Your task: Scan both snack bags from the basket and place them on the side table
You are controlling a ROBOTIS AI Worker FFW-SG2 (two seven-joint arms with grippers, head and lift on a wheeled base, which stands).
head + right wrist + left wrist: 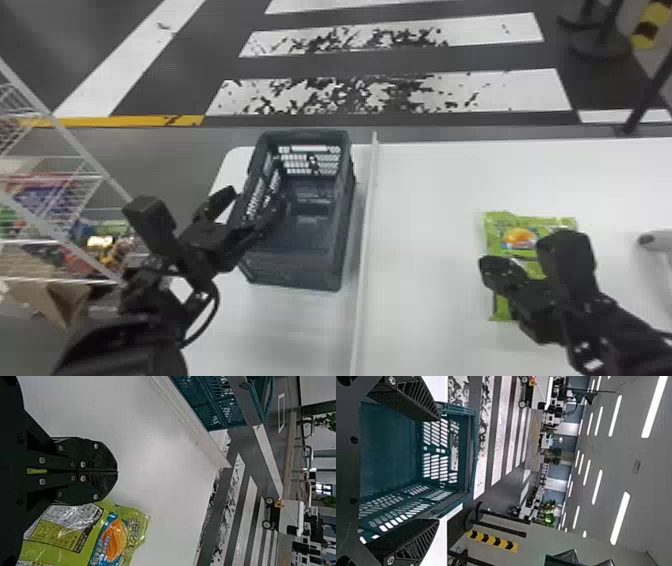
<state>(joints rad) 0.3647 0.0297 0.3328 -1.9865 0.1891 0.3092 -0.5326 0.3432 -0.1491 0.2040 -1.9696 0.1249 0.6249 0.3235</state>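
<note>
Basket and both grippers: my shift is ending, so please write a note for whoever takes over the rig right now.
Left gripper: fingers open, at the left side of the basket.
Right gripper: fingers shut, beside the green snack packaging.
Things: packaging lies on the white table, right of the divider; basket stands left of it, its visible floor bare.
Done: packaging is out of the basket. I can't tell whether it is one bag or two, or scanned.
Left: probably confirm both bags' scans and placement.

Lime-grn snack bag (517, 242), dk teal basket (295, 270), gray/wht striped floor (390, 62)
</note>
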